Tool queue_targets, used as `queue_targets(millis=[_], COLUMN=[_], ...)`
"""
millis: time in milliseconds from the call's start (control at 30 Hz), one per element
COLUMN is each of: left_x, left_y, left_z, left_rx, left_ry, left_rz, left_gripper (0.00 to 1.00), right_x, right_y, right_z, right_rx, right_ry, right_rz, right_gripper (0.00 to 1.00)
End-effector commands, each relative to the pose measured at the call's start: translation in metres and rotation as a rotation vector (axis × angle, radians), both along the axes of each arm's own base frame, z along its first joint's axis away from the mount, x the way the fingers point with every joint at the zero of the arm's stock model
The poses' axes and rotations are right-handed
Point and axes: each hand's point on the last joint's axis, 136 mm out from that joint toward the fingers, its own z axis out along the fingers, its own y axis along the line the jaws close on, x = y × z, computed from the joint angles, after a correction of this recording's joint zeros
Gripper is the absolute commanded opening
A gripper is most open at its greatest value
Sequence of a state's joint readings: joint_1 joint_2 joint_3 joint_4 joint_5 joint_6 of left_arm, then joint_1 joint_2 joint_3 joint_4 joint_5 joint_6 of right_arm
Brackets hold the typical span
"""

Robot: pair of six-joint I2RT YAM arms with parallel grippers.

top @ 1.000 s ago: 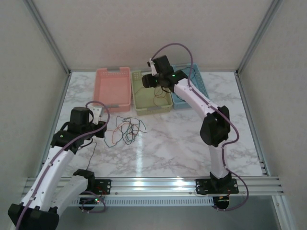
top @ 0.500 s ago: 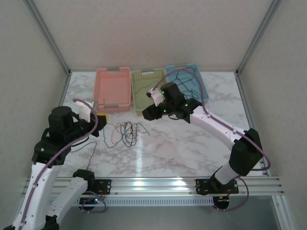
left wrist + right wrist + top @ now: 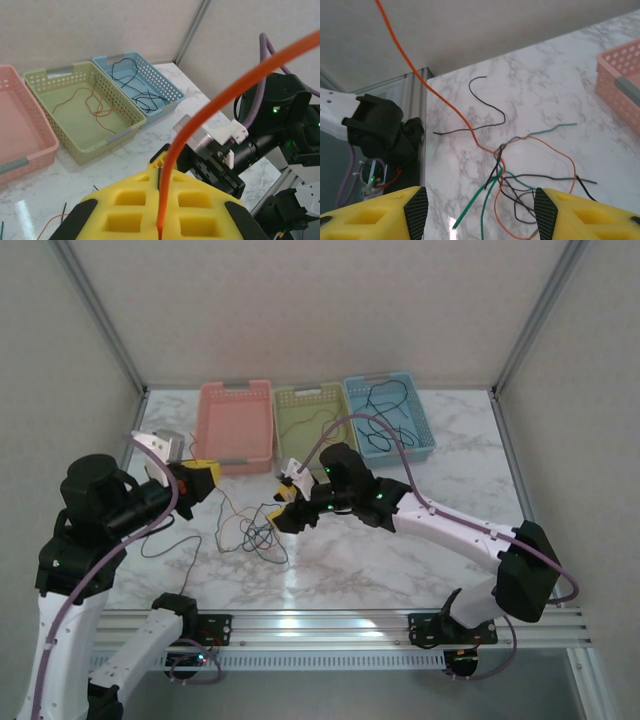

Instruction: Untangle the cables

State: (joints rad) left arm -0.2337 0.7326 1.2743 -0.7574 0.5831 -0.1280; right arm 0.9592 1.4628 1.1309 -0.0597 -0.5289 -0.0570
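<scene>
The left gripper (image 3: 159, 210) is clamping the orange cable (image 3: 210, 100) between its pads and is standing higher than a second ago, drawing that cable up out of the tangle (image 3: 512, 190), which is lying left of the table's (image 3: 400, 560) middle. The right gripper (image 3: 477, 210), jaws apart and holding nothing, is now hovering just over the tangle, having swung back from the green basket (image 3: 65, 70) at the far edge, where an orange strand (image 3: 92, 102) is lying. Black strands (image 3: 135, 87) are sitting in the blue basket (image 3: 117, 56). Sorting looks partly done, and freeing the lifted cable is probably next.
</scene>
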Motion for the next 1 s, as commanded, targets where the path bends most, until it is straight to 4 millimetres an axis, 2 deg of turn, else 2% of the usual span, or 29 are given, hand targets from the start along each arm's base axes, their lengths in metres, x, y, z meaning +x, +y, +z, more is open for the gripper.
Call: queue_targets(millis=[0, 100, 233, 500, 600, 767, 800, 900, 933, 967], left_x=[-0.004, -0.006, -0.009, -0.008, -0.007, -0.007, -0.007, -0.006, -0.007, -0.007], left_y=[-0.004, -0.007, -0.008, -0.007, -0.007, -0.005, -0.003, 0.003, 0.005, 0.009], left_z=[0.015, 0.019, 0.023, 0.027, 0.027, 0.029, 0.029, 0.03, 0.029, 0.028], left_rx=[-0.056, -0.07, -0.078, -0.084, -0.084, -0.079, -0.076, -0.062, -0.058, -0.053], left_ry=[0.015, 0.018, 0.022, 0.021, 0.024, 0.017, 0.015, 0.006, 0.0, -0.004], left_rz=[-0.019, -0.039, -0.048, -0.042, -0.038, -0.025, -0.01, 0.029, 0.038, 0.059], left_gripper=[0.0, 0.0, 0.0, 0.0, 0.0, 0.01, 0.1, 0.37, 0.51, 0.71], right_x=[-0.003, -0.002, -0.015, -0.03, -0.033, -0.034, -0.033, -0.027, -0.025, -0.022], right_y=[0.027, 0.04, 0.06, 0.076, 0.079, 0.078, 0.077, 0.071, 0.069, 0.067], right_z=[0.028, 0.03, 0.027, 0.026, 0.027, 0.033, 0.035, 0.042, 0.045, 0.049], right_rx=[0.094, 0.114, 0.114, 0.13, 0.123, 0.126, 0.124, 0.124, 0.127, 0.127], right_ry=[-0.104, -0.11, -0.1, -0.059, -0.053, -0.046, -0.054, -0.09, -0.101, -0.111], right_rz=[0.054, 0.06, 0.119, 0.199, 0.212, 0.215, 0.203, 0.157, 0.142, 0.121], right_gripper=[0.62, 0.63, 0.64, 0.54, 0.41, 0.05, 0.0, 0.0, 0.0, 0.0])
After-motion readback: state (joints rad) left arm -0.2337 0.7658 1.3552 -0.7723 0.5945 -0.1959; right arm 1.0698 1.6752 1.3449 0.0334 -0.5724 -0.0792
